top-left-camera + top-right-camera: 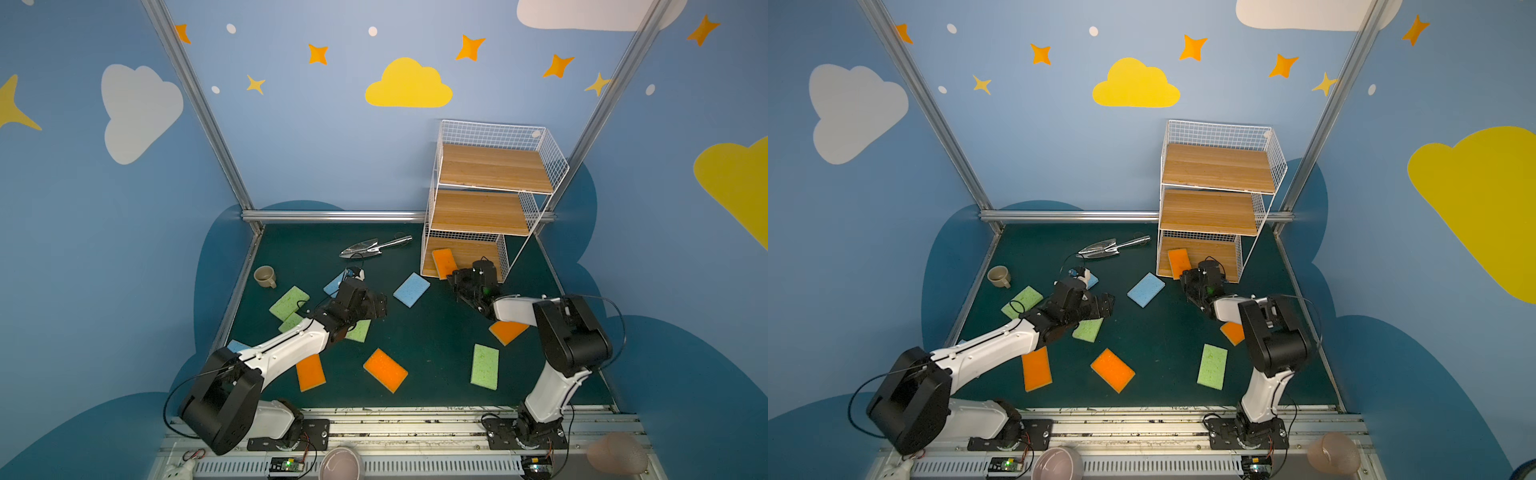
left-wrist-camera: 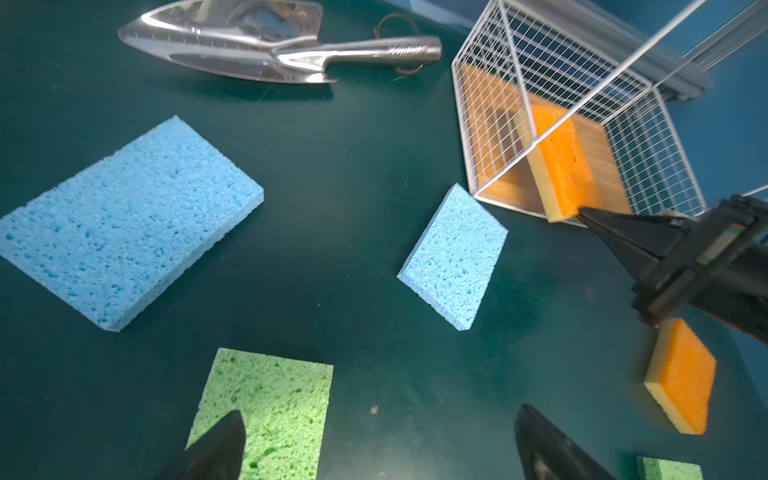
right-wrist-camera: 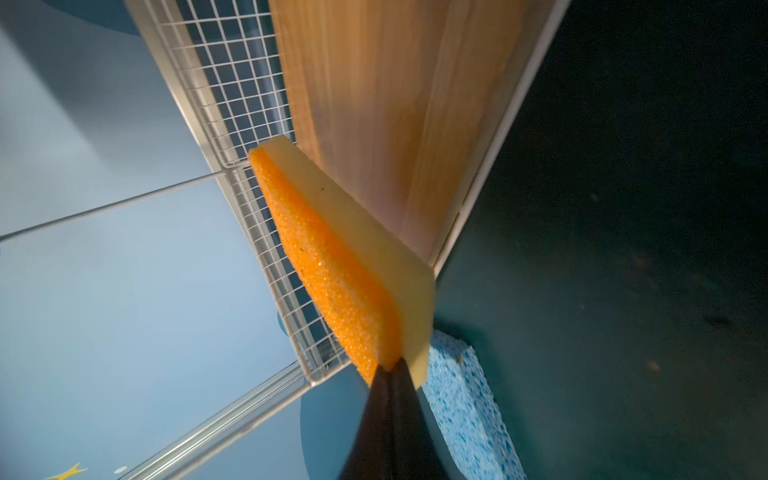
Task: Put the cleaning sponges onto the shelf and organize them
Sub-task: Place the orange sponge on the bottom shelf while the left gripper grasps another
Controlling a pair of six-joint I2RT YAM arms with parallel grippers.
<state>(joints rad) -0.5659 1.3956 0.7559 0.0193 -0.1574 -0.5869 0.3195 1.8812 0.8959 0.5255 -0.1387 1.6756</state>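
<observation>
Shelf (image 1: 494, 168) lowest board: orange sponge (image 1: 443, 262) lies beside the mesh side wall, near end overhanging the front.
A crooked push from the right gripper (image 3: 390, 370), jaws pressed together at its corner, could jam it or tip it out; the left gripper (image 2: 380, 415) gapes wide over a green sponge (image 2: 270, 407).

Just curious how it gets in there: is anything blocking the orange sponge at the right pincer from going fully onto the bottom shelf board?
Nothing visible does. The right pincer pushes at the corner of the orange sponge at the open front of the shelf, partly on the bare bottom board. The wire side wall runs beside it, not across.
</observation>
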